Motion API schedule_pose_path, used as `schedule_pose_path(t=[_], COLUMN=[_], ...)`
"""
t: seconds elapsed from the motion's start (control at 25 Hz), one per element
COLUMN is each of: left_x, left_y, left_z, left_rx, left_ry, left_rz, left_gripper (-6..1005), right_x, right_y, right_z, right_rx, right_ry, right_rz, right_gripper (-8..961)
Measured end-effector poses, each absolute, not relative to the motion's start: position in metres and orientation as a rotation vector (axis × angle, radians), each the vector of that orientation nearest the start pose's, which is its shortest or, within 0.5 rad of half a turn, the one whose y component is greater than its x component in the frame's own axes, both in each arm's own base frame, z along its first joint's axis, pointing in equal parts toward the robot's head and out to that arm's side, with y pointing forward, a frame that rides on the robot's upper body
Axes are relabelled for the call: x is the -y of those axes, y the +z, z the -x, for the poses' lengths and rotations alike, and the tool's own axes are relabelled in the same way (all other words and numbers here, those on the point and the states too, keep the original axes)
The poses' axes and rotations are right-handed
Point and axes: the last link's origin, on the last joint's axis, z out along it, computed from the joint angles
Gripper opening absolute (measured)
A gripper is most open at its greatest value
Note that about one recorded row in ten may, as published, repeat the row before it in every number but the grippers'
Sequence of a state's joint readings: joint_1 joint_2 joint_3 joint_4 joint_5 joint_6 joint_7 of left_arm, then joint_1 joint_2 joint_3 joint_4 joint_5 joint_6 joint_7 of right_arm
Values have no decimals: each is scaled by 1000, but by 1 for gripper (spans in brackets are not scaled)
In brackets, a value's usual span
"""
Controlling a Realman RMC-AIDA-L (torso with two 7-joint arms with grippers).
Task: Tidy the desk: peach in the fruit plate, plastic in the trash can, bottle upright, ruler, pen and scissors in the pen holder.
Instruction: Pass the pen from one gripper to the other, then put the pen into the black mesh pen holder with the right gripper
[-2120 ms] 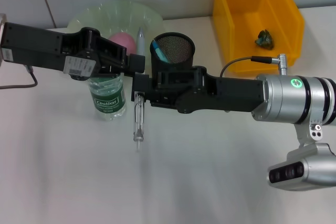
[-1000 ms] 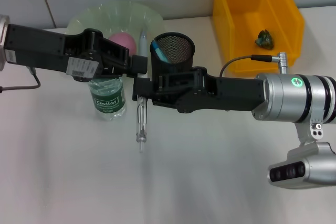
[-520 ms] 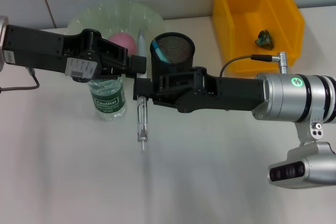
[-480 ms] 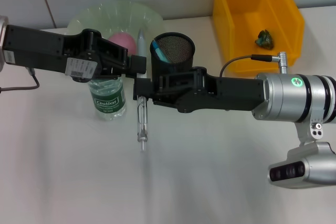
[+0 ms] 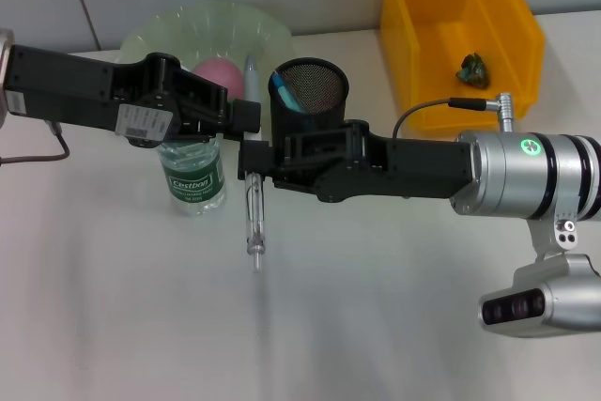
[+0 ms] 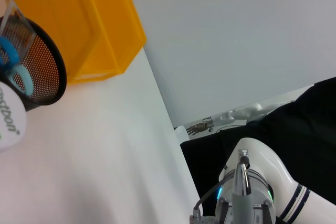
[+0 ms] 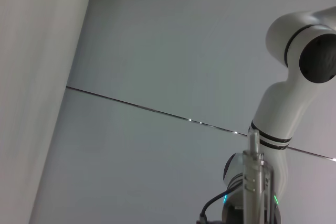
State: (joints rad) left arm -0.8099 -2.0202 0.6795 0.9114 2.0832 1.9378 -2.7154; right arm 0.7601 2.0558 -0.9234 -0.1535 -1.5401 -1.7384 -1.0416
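Pen (image 5: 253, 218) top behind right hand (image 5: 248, 159)

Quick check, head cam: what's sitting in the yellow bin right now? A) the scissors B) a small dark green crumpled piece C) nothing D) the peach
B: a small dark green crumpled piece lies on the floor of the yellow bin; the pink peach is over in the pale green plate.

Green label of the bottle (image 5: 192, 180): white word "Cestbon", smaller print beneath too small to read. White sticker (image 5: 139, 119) on the left arm: barcode, characters illegible.
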Motion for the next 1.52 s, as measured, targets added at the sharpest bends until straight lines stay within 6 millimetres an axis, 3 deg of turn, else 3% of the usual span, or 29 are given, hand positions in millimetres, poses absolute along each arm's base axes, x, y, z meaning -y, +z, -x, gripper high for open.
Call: schedule_pose_path(t=[0.52,1.08,1.52], left_x=[-362,-363,-362], left_y=[57,61,75], left_z=[147,148,158], left_rx=[1924,1923,1876], left_ry=[-545,-558,-565], left_rz=[2730,2723,2717], left_gripper=[147,681,680], right_x=[-319,-320,-317], right_y=[-47,-46,-45], right_z=[-171,-171,-175], right_rx=[1834,1826,1750], right_ry=[593,591,616], right_rz=[1387,1389,1449], right_gripper=[135,141,147])
